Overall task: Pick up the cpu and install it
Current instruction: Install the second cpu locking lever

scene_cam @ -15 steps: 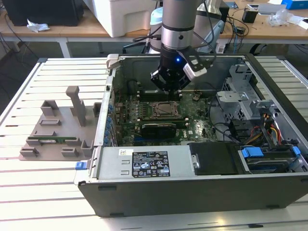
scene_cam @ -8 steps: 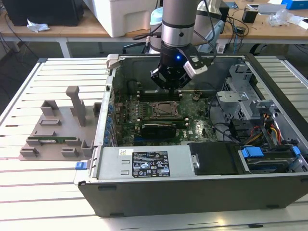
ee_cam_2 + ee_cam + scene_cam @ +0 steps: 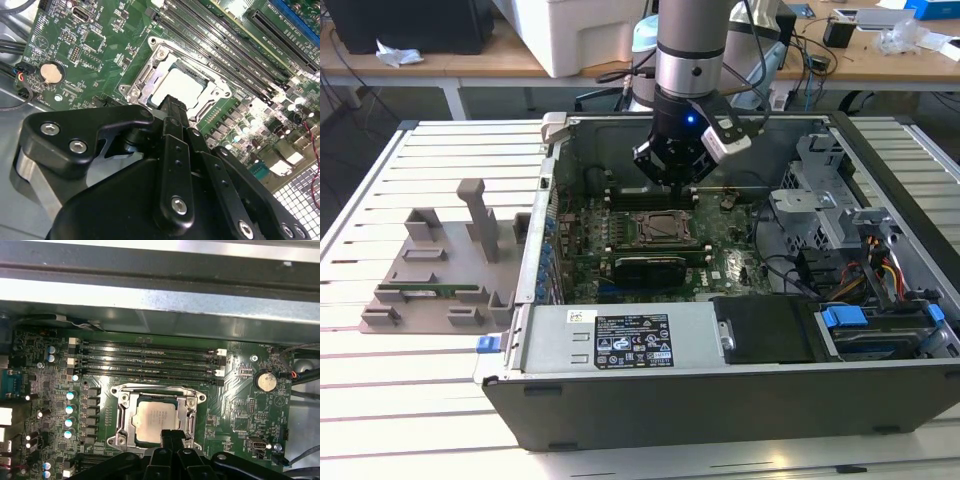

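I see an open computer case (image 3: 720, 380) on the slatted counter (image 3: 420, 400) — grey plastic fixture (image 3: 440, 270) beside it.

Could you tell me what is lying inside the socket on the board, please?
The cpu lies flat inside the socket, its silvery top showing in both wrist views. The pincer covers one edge of it, and the contacts beneath are hidden.
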Robot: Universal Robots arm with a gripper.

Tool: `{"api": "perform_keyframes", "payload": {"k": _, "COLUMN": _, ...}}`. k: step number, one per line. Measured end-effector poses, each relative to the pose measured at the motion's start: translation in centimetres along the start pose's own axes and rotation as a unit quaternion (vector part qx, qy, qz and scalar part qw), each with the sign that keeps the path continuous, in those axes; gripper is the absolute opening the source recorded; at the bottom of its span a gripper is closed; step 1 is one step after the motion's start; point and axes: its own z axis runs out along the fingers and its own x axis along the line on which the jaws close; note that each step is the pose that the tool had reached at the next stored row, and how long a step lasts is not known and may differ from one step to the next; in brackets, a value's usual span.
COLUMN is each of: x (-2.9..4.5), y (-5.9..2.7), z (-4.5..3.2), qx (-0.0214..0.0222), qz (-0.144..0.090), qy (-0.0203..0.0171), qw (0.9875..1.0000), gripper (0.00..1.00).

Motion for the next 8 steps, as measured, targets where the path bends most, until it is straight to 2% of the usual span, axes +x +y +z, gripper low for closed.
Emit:
{"api": "perform_keyframes", "payload": {"k": 4, "x": 0.00, "y": -0.04, "z": -0.03, "qx": 0.0002, "qz": 0.000, "qy": 0.0001, "qw": 1.0000, "gripper": 0.11}}
{"api": "perform_keyframes", "payload": {"k": 7, "x": 0.05, "y": -0.72, "z": 0.01, "qx": -0.0012, "qz": 0.000, "qy": -0.0001, "qw": 1.0000, "gripper": 0.11}}
{"api": "perform_keyframes", "payload": {"k": 8, "x": 0.07, "y": -1.18, "z": 0.02, "qx": -0.0027, "qz": 0.000, "qy": -0.0001, "qw": 1.0000, "gripper": 0.11}}
